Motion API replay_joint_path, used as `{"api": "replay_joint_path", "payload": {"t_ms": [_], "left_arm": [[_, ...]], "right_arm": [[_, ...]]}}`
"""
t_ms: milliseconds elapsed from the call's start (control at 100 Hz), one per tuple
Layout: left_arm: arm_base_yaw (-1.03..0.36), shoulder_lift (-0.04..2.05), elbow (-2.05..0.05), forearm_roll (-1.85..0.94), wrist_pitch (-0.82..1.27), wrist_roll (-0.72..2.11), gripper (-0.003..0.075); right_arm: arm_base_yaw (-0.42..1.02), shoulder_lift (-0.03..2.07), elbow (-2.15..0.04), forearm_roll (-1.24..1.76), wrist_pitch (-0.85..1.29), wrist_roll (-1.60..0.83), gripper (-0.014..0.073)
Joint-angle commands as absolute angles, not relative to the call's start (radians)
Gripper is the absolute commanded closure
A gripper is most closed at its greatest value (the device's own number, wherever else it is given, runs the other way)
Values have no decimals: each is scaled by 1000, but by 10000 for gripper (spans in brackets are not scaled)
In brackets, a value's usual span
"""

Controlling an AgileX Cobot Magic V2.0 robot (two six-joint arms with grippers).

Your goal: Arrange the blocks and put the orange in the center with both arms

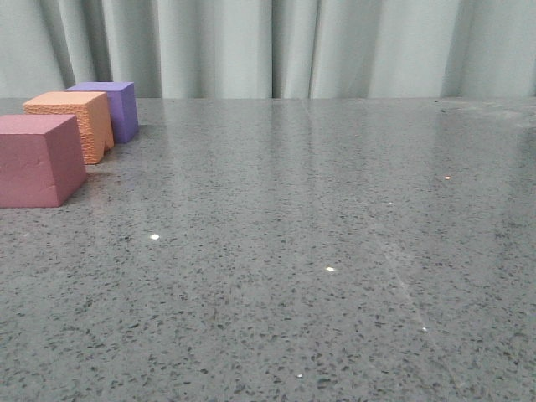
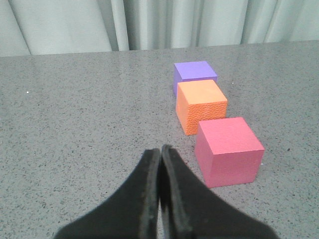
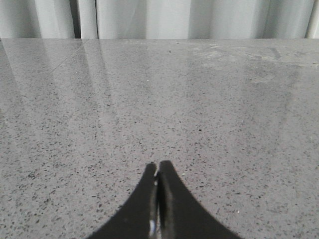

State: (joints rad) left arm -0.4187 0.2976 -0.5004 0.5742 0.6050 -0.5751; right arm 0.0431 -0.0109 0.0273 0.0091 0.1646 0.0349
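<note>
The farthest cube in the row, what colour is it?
Purple. The farthest cube shows best in the left wrist view, behind the orange cube.

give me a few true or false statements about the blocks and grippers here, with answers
1. The orange cube sits between the purple cube and the pink-red cube. True.
2. The left gripper is holding the orange cube. False: it is shut on nothing, short of the cubes.
3. The cubes are stacked in a tower. False: all three rest on the table in a row.
4. The right gripper is shut with no cube in its view. True.
</note>
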Motion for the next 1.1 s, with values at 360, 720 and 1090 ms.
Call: {"api": "replay_joint_path", "payload": {"t_ms": [360, 720, 1090], "left_arm": [[-275, 233, -406, 365, 414, -285, 739], [-29, 30, -104, 101, 84, -7, 739], [-32, -37, 46, 121, 10, -139, 739]], "right_arm": [[39, -35, 14, 9, 82, 25, 661], [39, -35, 14, 9, 82, 25, 661], [39, -34, 14, 9, 83, 25, 661]]}}
